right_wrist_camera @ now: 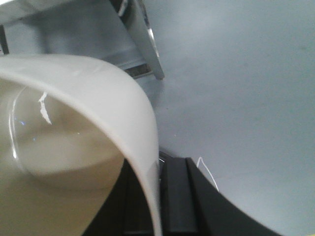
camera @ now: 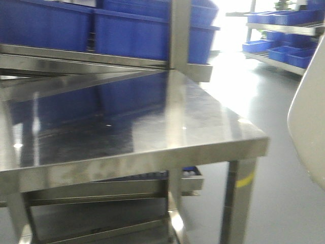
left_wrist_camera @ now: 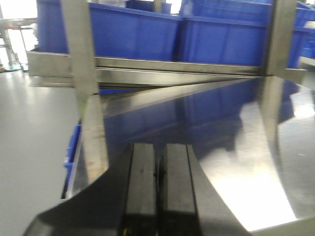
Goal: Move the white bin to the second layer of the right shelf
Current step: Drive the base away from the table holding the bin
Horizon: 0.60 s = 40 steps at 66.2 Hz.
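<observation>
Your white bin (right_wrist_camera: 93, 98) fills the lower left of the right wrist view. It is smooth, glossy off-white plastic with a broad rounded rim and a pale inside that catches small glints of light. Its mouth is turned toward that camera, and its wall runs down between the dark fingers of the right pincer (right_wrist_camera: 157, 196), which clamp it from both sides. In the front view you see only a curved slice of it at the right edge, tilted, held above the grey floor (right_wrist_camera: 236, 73), apart from the worktop (camera: 213, 122) corner.
</observation>
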Available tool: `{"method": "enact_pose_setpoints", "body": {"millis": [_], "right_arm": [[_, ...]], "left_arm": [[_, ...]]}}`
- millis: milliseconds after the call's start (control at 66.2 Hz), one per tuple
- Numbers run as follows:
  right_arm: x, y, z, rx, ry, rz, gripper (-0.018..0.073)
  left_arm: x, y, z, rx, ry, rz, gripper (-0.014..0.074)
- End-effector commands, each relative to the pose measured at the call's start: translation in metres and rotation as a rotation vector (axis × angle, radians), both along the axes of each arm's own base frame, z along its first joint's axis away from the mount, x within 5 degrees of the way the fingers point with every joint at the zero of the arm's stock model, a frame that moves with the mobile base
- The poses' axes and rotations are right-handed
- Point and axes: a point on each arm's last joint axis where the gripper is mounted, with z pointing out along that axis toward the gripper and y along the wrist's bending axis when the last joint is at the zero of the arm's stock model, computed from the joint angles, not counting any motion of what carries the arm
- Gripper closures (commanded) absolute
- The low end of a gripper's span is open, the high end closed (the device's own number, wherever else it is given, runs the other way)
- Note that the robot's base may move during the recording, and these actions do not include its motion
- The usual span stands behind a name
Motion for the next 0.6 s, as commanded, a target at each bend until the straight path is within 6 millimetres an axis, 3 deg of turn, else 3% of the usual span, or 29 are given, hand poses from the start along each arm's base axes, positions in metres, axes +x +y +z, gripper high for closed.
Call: {"method": "enact_pose_setpoints", "body": {"millis": [0, 589], "right_arm": [[0.0032, -0.0004, 0.0114, 0.013, -0.084, 0.003, 0.0491], [0.0032, -0.0004, 0.0114, 0.013, -0.084, 0.003, 0.0491]], "left_arm": [[0.0001, 0.0003, -0.0038, -0.011, -0.066, 0.002, 0.0512], [0.0001, 0.0003, -0.0038, -0.011, -0.066, 0.002, 0.0512]]}}
